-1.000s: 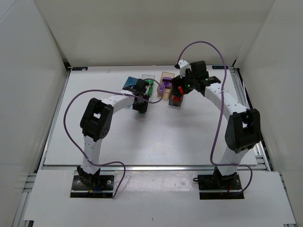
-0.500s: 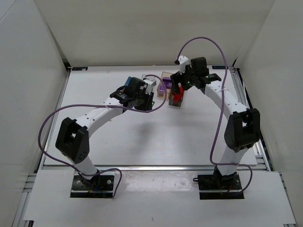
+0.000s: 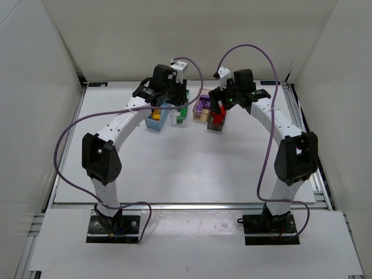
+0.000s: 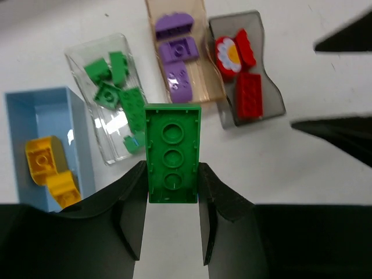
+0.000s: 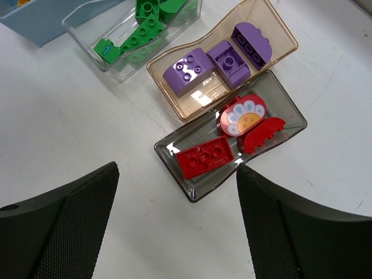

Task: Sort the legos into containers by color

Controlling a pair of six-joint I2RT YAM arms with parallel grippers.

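Between the left fingers [image 4: 131,209] a flat green brick [image 4: 172,152] is clamped by its long sides, its hollow underside facing the wrist camera. It hangs above the near right corner of the clear bin [image 4: 107,152], which already holds a loose heap of green bricks [image 4: 116,93]. Just left of that bin stands the light blue bin [image 4: 35,113] with two yellow bricks [image 4: 49,171] at its near end. To the right, the peach bin [image 4: 210,87] carries three purple bricks [image 4: 177,52] and touches the dark grey bin [image 4: 272,104], which holds red bricks [image 4: 249,96], one of them with a white flower face. The right fingers [image 5: 293,224] are spread wide and hold nothing; they hover over bare counter [image 5: 70,116] at the grey bin's near end. From above, both wrists crowd the same short row of bins.
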